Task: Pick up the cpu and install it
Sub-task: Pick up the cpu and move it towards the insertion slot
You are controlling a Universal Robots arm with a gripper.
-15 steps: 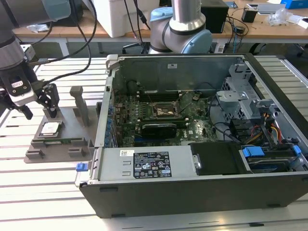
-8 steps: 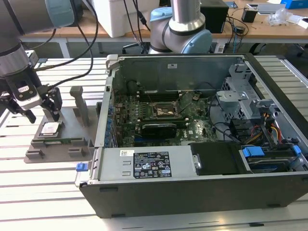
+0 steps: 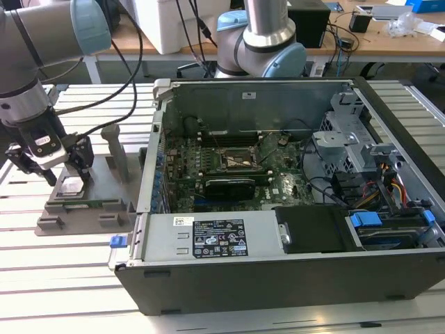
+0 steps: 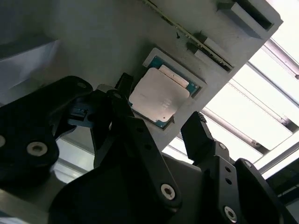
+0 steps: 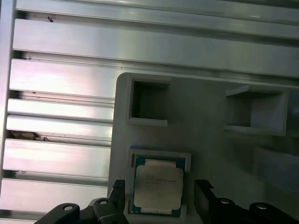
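- The cpu (image 3: 71, 186) lies flat in a square recess of the grey holder (image 3: 104, 209), silver top up.
- The gripper (image 3: 69, 177) hangs just above the holder, spread wide and holding nothing.
- In both wrist views a black finger (image 4: 124, 86) (image 5: 117, 190) stands at either side of the cpu (image 4: 159, 99) (image 5: 158, 186); whether either touches it is unclear.
- The open case (image 3: 278, 271) stands just beside the holder, on the exterior view's right.
- The socket (image 3: 236, 161) inside the case is well apart from the holder.
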